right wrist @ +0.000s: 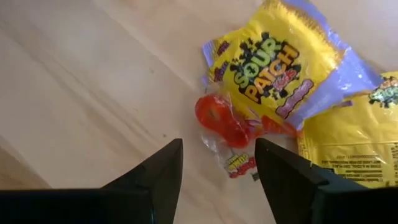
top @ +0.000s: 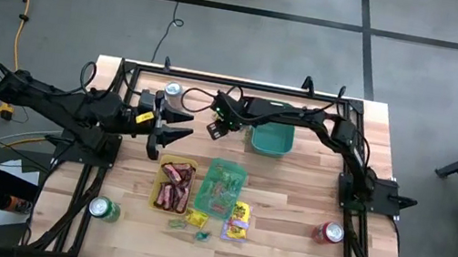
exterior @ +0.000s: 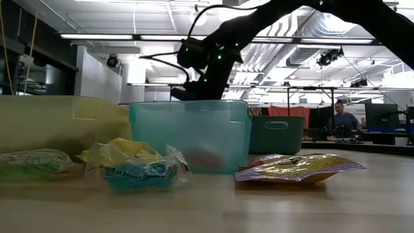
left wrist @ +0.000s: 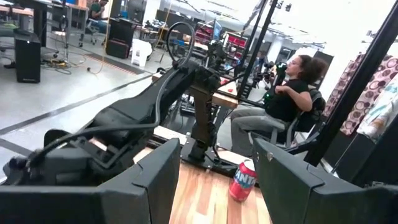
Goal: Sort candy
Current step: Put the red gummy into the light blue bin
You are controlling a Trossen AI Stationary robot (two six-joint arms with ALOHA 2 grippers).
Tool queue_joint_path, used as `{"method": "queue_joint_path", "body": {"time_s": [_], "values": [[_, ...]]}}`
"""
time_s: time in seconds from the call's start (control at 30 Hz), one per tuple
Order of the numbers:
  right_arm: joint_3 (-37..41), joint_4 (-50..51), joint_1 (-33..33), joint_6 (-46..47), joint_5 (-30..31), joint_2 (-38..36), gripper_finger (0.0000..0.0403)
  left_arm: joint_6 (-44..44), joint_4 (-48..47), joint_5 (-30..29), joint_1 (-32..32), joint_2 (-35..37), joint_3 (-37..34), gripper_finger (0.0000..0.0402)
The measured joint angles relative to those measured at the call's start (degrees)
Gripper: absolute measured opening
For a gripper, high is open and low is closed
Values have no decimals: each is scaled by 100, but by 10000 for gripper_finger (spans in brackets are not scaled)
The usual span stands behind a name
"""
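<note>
Closest to the front edge of the table, a loose scatter of small wrapped pieces (top: 186, 223) lies on the bare wood, yellow, green and pale blue. In the low view one of them (exterior: 139, 169) shows as a crinkled clear wrapper around blue and yellow. Just beside them to the right sit the bright yellow packets (top: 237, 222), flat and glossy, printed with dark lettering and edged in purple. A green can (top: 103, 210) stands near the left front corner and a red can (top: 327, 234) near the right.

Behind the loose candy, two trays sit side by side. The yellow tray (top: 153, 192) holds a heap of dark red-brown bars (top: 174, 184). The clear teal tray (top: 225, 162) holds a mix of tiny green, pink and pale pieces (top: 219, 192).

Farther back, both grippers hang over the middle of the table. The left gripper (top: 181, 128) points right, with its fingers spread and nothing between them. The right gripper (top: 215, 129) reaches in from the right, just to the left of a dark teal bin (top: 272, 138). Its fingers are also apart and empty. Its wrist view looks down on a yellow packet (right wrist: 280, 68) that touches a small red sweet (right wrist: 221, 118) in clear wrap on the wood.

A silver can (top: 172, 90) stands at the far edge. Beyond the table, a person (left wrist: 286, 99) sits in a chair.
</note>
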State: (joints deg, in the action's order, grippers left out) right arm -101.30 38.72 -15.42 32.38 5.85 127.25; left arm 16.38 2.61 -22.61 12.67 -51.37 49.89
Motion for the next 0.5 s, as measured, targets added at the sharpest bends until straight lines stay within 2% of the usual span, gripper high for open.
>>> {"method": "queue_joint_path", "body": {"time_s": [0.5], "values": [[57, 100, -20, -413, 275, 122, 188, 5, -143, -2, 2, 0, 0, 189]]}}
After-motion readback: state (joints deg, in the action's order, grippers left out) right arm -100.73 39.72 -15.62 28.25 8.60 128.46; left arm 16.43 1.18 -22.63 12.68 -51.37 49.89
